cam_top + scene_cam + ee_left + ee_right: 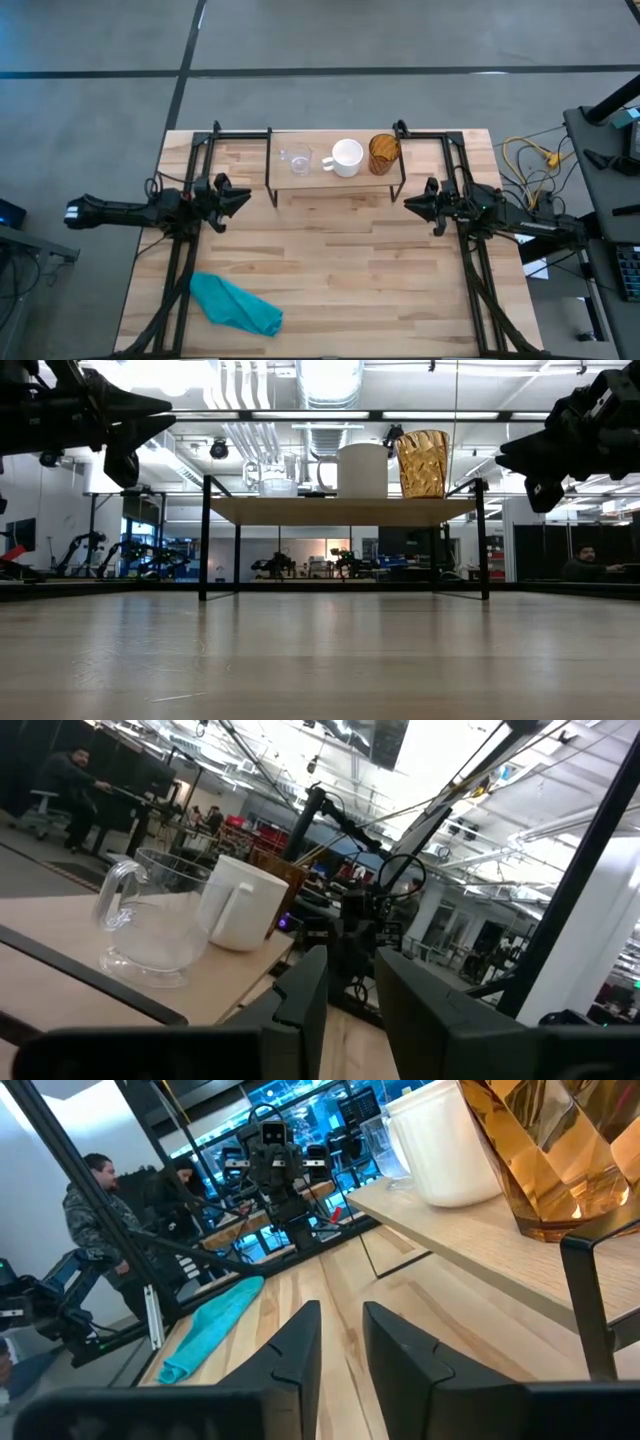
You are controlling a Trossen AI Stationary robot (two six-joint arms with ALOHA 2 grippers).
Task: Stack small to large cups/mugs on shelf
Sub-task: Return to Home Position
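Three vessels stand in a row on the shelf (322,182), a light board on thin black legs at the table's far side: a small clear glass cup with a handle (296,160), a white mug (346,157) and an amber patterned cup (383,154). In the low view the glass cup (277,487), white mug (362,470) and amber cup (422,463) all rest upright on their bases. My left gripper (242,200) hovers open off the shelf's left end. My right gripper (408,204) hovers open off its right end. Both hold nothing.
A crumpled teal cloth (236,305) lies on the table near its near left corner. Black frame rails (180,260) run along both table sides. The wooden tabletop (340,270) between the arms carries nothing else. People (95,1205) stand in the room beyond.
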